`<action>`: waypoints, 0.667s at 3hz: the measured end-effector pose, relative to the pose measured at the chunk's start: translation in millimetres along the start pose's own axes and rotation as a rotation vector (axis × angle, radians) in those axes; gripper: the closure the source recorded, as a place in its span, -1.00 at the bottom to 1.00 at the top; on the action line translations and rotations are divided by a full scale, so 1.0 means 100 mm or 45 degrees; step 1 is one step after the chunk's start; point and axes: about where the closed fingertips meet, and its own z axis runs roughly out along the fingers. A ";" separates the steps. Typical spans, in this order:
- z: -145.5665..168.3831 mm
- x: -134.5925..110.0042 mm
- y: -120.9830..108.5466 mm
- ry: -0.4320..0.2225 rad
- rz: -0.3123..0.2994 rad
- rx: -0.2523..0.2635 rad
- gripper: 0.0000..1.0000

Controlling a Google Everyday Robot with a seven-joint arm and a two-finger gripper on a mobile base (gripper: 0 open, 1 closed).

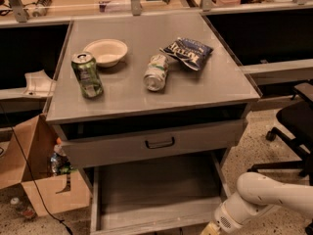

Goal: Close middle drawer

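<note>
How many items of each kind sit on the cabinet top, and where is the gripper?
Cans: 2 (green can upright, pale can on its side)
Bowls: 1 (white bowl)
Chip bags: 1 (blue chip bag)
Total: 4
The gripper is at the picture's bottom edge, by the front right corner of the open middle drawer.

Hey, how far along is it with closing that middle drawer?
Done: nothing that shows. The middle drawer stands pulled far out, its tray open below the top drawer. In hand: the arm reaches in from the lower right, and the tool sits at the bottom edge by the drawer's front right corner; contact cannot be judged. Left: pushing the whole drawer in.
</note>
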 end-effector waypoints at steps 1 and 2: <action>0.02 -0.09 -0.02 -0.035 0.006 -0.017 1.00; 0.05 -0.17 -0.03 -0.064 0.008 -0.028 1.00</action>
